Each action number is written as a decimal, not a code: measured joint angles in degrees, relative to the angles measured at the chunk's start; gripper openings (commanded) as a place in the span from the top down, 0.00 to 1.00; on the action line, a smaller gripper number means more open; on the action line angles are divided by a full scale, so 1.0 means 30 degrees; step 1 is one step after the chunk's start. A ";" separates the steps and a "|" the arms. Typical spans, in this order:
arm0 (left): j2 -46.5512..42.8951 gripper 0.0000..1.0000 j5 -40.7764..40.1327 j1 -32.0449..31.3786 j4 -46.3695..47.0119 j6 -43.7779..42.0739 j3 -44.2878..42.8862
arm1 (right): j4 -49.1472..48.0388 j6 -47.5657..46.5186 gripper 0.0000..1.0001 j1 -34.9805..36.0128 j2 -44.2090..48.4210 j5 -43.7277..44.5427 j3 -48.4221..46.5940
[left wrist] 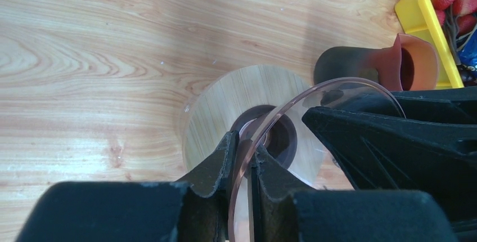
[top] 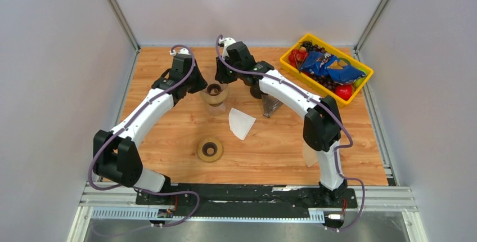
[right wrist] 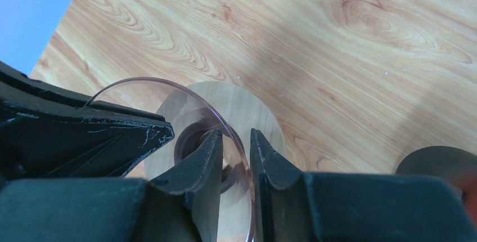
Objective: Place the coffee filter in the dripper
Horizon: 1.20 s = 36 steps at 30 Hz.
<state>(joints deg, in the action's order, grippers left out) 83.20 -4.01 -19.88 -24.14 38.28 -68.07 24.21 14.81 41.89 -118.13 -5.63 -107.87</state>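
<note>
The dripper (top: 215, 97), a clear pinkish glass cone on a round wooden base, stands at the back middle of the table. My left gripper (top: 201, 87) is shut on the left side of its glass rim (left wrist: 337, 84), as the left wrist view (left wrist: 243, 140) shows. My right gripper (top: 225, 79) stands astride the opposite rim, its jaws narrowly apart with a gap beside the glass in the right wrist view (right wrist: 235, 135). The white coffee filter (top: 241, 122) lies flat on the table, in front and to the right of the dripper, held by neither gripper.
A second wooden ring (top: 210, 149) lies nearer the front. A dark brown cup (top: 271, 106) sits right of the dripper, also in the left wrist view (left wrist: 405, 62). A yellow basket (top: 361, 87) of snacks and fruit stands back right. Grey walls enclose the table.
</note>
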 measured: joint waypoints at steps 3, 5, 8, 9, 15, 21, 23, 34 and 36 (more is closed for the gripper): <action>0.0000 0.80 -0.0364 -0.0095 -0.0168 0.0073 -0.0073 | 0.0619 0.0073 0.70 0.0262 -0.0248 0.0721 -0.0386; 0.0007 0.77 -0.0678 -0.0131 -0.0277 0.0073 -0.0138 | 0.1260 0.0153 0.67 0.0386 -0.0386 0.0954 -0.0568; 0.0168 0.69 -0.0918 -0.0168 -0.0823 0.0146 -0.0233 | 0.1982 0.0335 0.61 0.0656 -0.0568 0.1064 -0.0874; 0.0189 0.67 -0.0925 -0.0182 -0.1049 0.0138 -0.0233 | 0.2142 0.0408 0.59 0.0750 -0.0605 0.1056 -0.0984; 0.0211 0.57 -0.1180 -0.0226 -0.1690 0.0211 -0.0335 | 0.2907 0.0401 0.49 0.1035 -0.0874 0.1545 -0.1574; 0.0226 0.45 -0.1370 -0.0233 -0.2251 0.0124 -0.0860 | 0.3293 0.0401 0.38 0.1027 -0.1231 0.2368 -0.2200; 0.0226 0.40 -0.1406 -0.0233 -0.2339 0.0080 -0.1188 | 0.3534 0.0386 0.35 0.1027 -0.1246 0.2594 -0.2339; -0.1195 0.00 -0.1770 -0.0146 -0.2514 -0.0568 -0.1960 | 0.4357 -0.0066 0.09 0.0889 -0.1078 0.3818 -0.3570; -0.1821 0.00 -0.1647 -0.0182 -0.2433 -0.0663 -0.1945 | 0.4189 -0.0277 0.01 0.0867 -0.0699 0.3861 -0.3432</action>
<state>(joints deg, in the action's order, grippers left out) 77.73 -8.95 -20.43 -31.44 36.29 -73.91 36.77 13.98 44.49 -120.22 5.96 -118.17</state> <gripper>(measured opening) 0.992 0.904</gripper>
